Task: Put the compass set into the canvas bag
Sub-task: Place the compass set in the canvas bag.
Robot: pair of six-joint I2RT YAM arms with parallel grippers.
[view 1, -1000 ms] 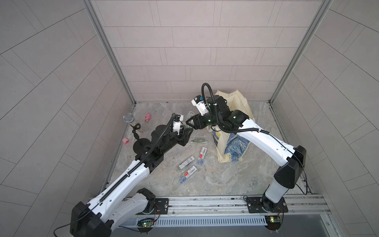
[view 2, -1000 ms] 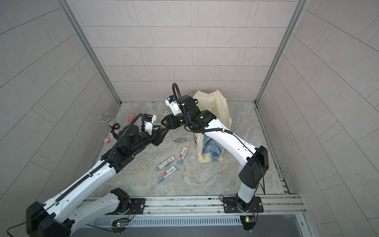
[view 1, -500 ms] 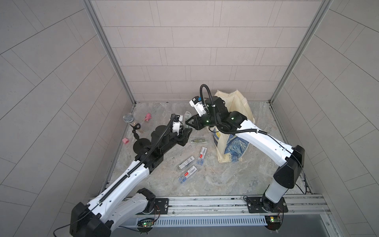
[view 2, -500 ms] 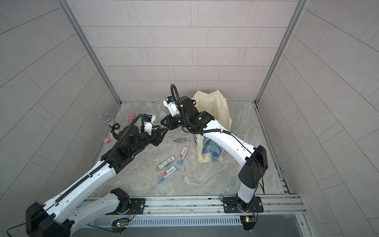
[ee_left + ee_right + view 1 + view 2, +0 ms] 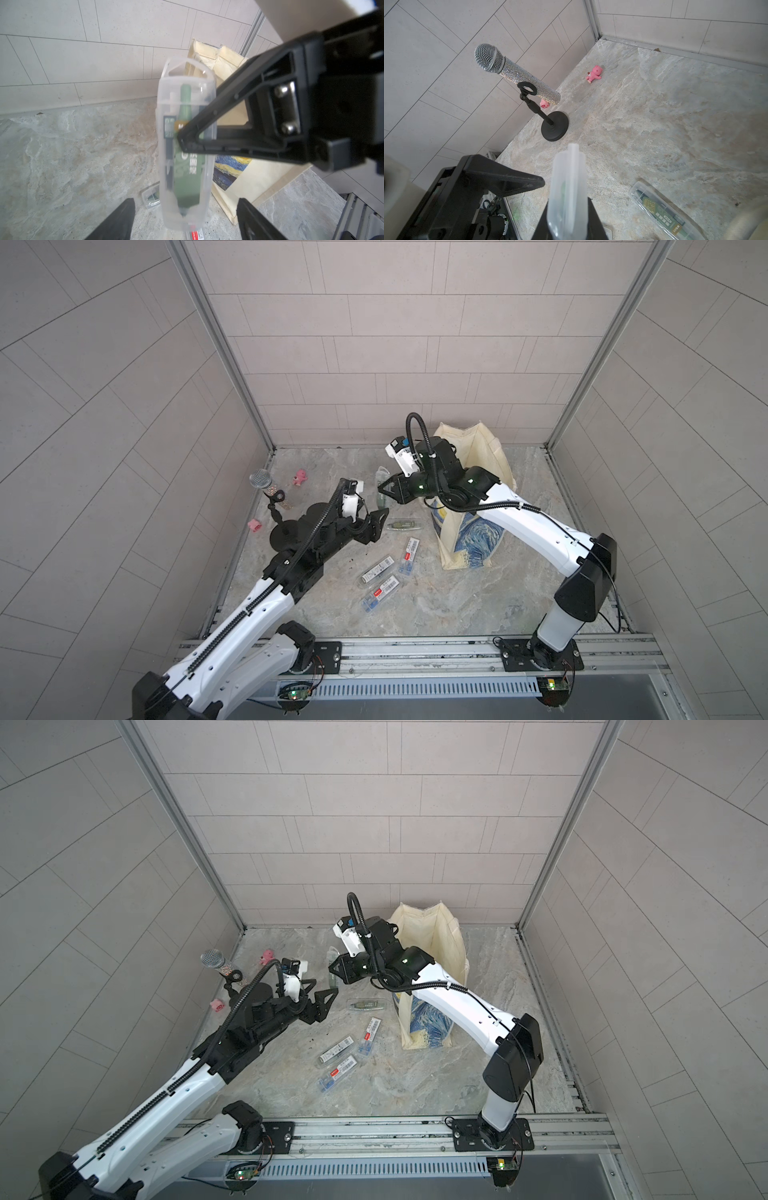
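As right fingers pinch compass set, left fingers spread, flanking it

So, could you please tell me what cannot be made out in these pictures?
- Bottom of the canvas bag: hidden by its own walls and the right arm, both top views.
- Print on the held compass set: blurred, crossed by the right gripper, left wrist view.
- Labels on the three flat cases: too small, top views.
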